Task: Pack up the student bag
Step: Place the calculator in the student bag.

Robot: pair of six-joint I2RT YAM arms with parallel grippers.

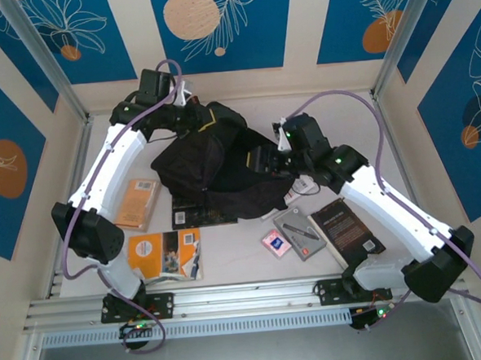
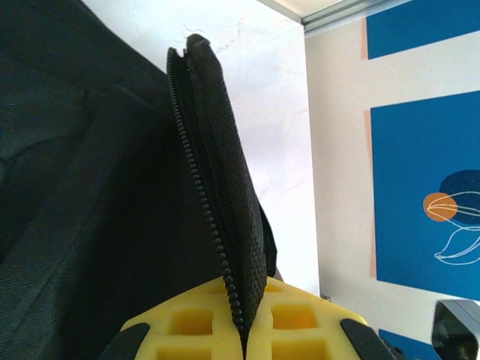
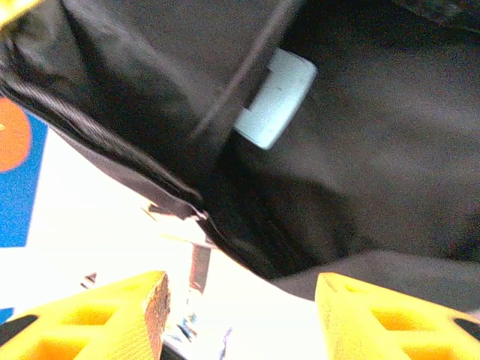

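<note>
The student bag [image 1: 211,169], a large black fabric backpack, lies in the middle of the table. At its far edge my left gripper [image 1: 189,110] holds up the bag's rim. In the left wrist view the yellow fingers [image 2: 300,322] are shut on the bag's zippered edge [image 2: 217,172], which stands upright between them. My right gripper [image 1: 264,161] is at the bag's right side, by its mouth. In the right wrist view its yellow fingers [image 3: 105,315] stand apart, with nothing clamped between them, facing the dark inside of the bag [image 3: 360,150], where a pale rectangular piece [image 3: 274,97] shows.
An orange book [image 1: 136,203] and an orange-and-white booklet [image 1: 165,255] lie at the left front. A flat dark book [image 1: 195,218] pokes out from under the bag. At the right front lie a pink pack [image 1: 276,242], a grey case [image 1: 299,232] and a dark book with gold print [image 1: 347,229].
</note>
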